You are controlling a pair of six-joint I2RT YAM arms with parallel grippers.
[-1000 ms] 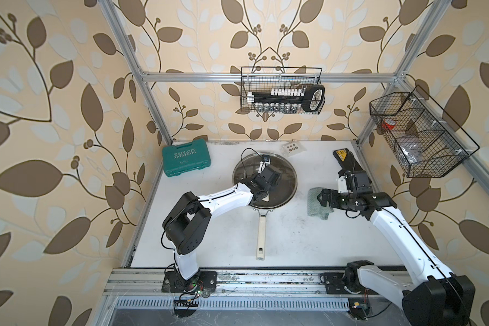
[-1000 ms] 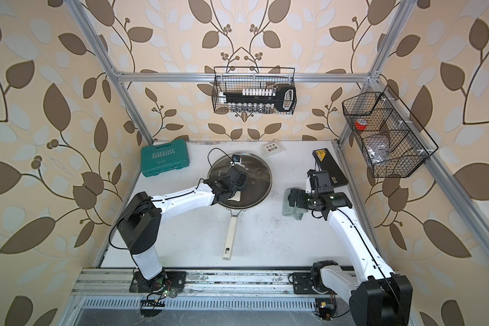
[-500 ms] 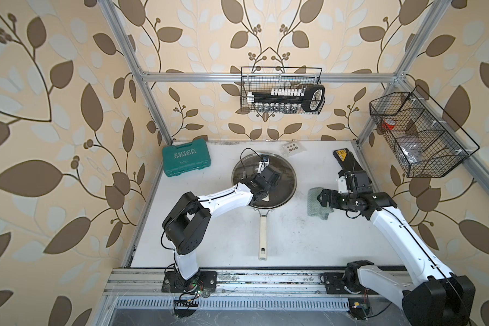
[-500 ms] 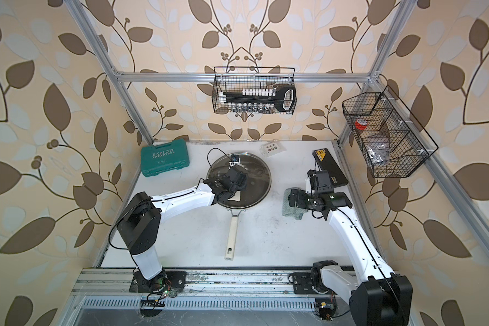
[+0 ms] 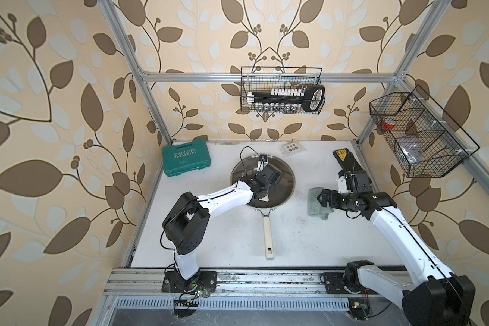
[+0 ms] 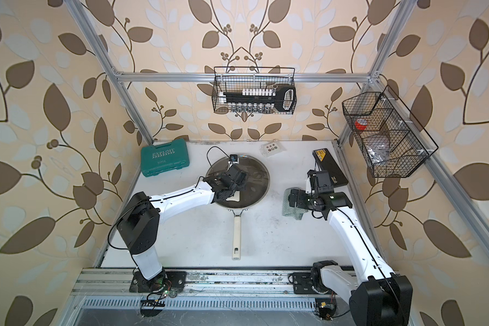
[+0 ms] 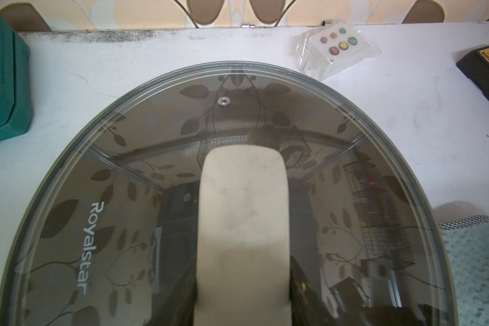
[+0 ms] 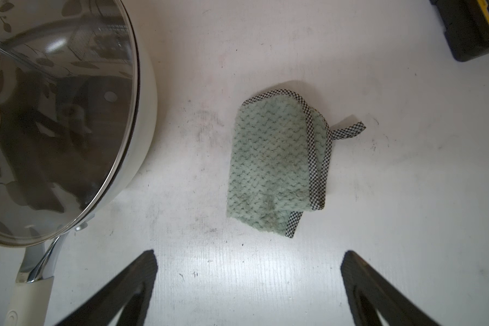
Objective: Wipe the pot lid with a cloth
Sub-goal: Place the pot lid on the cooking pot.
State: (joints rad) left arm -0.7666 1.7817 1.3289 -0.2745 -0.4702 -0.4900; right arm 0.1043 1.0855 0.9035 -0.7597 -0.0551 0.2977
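Work cell seen from above. A white tabletop (image 5: pixel 223 242), scuffed and grey-smudged (most heavily along its rear edge), is enclosed on three sides by walls (image 5: pixel 54 118) papered in a brown-leaf pattern and is framed by aluminium bars (image 5: pixel 198 76). A wire basket (image 5: pixel 246 90) is hung on the rear wall and a second wire basket (image 5: pixel 432 166) on the right-hand wall; both arms are mounted on a rail (image 5: pixel 266 278) at the front edge. The pot lid (image 5: pixel 285 183) is seated on a frying pan (image 5: pixel 268 234) near the middle of the surface, toward the back, and room and baskets are mirrored in its glass. The left gripper (image 5: pixel 263 189) is pressed together on the lid's cream bar handle (image 7: pixel 243 214). The cloth (image 8: pixel 268 161) is laid folded on the bare surface just to the right of the pan, apart from it. The right gripper (image 8: pixel 249 255) is held above it with jaws spread wide, the cloth lying ahead of the fingertips (image 8: pixel 150 259). A green tool case (image 5: pixel 185 159) is set in the rear left corner, a clear packet of buttons (image 5: pixel 292 148) by the rear wall, and a black case (image 5: pixel 347 163) along the right edge.
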